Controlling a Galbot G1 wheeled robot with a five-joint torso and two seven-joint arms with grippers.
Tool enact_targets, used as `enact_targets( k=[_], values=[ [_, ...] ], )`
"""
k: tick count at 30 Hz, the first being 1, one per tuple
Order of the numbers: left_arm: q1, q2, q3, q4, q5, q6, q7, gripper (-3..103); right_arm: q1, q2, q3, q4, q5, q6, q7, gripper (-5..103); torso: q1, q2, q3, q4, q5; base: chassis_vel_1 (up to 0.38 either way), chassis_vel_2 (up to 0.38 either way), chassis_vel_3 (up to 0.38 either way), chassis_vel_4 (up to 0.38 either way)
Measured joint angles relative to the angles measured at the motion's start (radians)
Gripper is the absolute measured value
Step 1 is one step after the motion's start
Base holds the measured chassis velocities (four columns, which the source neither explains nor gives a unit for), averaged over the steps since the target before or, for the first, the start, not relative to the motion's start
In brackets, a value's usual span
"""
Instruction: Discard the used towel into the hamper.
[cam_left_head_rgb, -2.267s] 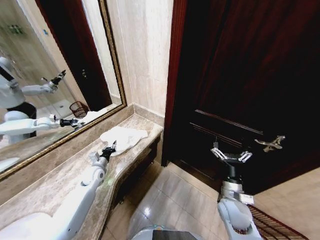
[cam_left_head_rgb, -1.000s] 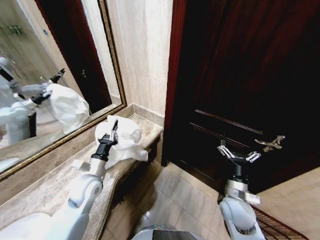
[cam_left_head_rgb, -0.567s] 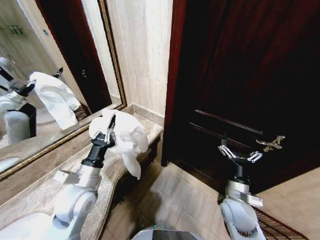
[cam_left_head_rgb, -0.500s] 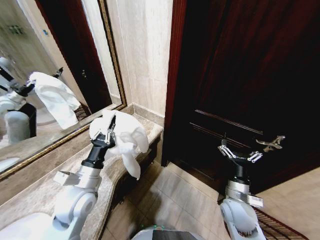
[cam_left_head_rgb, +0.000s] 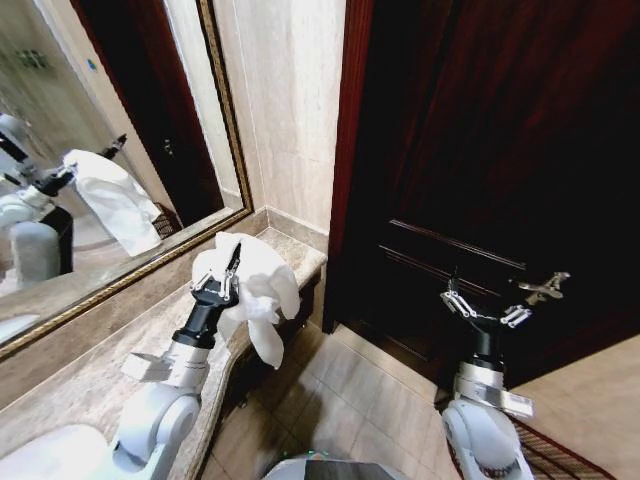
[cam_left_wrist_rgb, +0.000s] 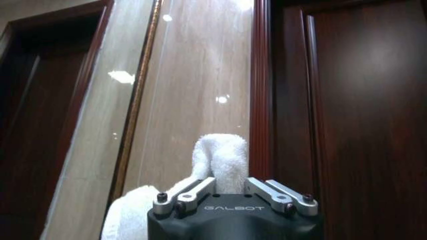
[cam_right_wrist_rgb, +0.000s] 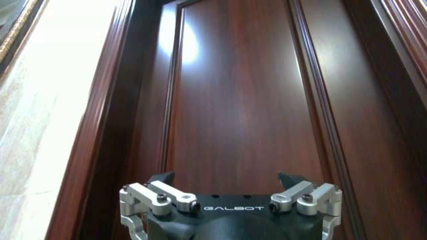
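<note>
Dark wood door (cam_left_head_rgb: 480, 130) on the right, lever handle (cam_left_head_rgb: 543, 288) at its lower edge. Framed mirror (cam_left_head_rgb: 90, 150) on the left wall above the marble surface (cam_left_head_rgb: 100, 350); wire hamper (cam_left_head_rgb: 165, 218) appears as a reflection in the mirror. White towel (cam_left_head_rgb: 262, 290) is lifted off the surface near its end corner, one tail hanging past the edge. Left tool (cam_left_head_rgb: 226, 282) is clamped on the towel's top fold. Right tool (cam_left_head_rgb: 487, 312) is parked in front of the door, fingers spread, gripping nothing.
</note>
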Motion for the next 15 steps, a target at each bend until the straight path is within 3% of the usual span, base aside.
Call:
enact_targets(
  k=[9,15],
  values=[
    [-0.018,0.013,0.004,0.014,-0.005,0.002,-0.002,3,0.0,0.008,0.001,-0.001,-0.006,0.032,-0.024,100,0.001,0.0,0.0,-0.0002,0.0012,-0.147,-0.14,0.157,0.134],
    [-0.023,0.013,0.005,0.02,-0.006,0.002,-0.002,3,0.0,0.01,0.0,-0.006,-0.006,0.042,-0.032,100,0.0,0.0,0.0,0.0003,0.0003,-0.044,-0.047,0.044,0.015]
  ],
)
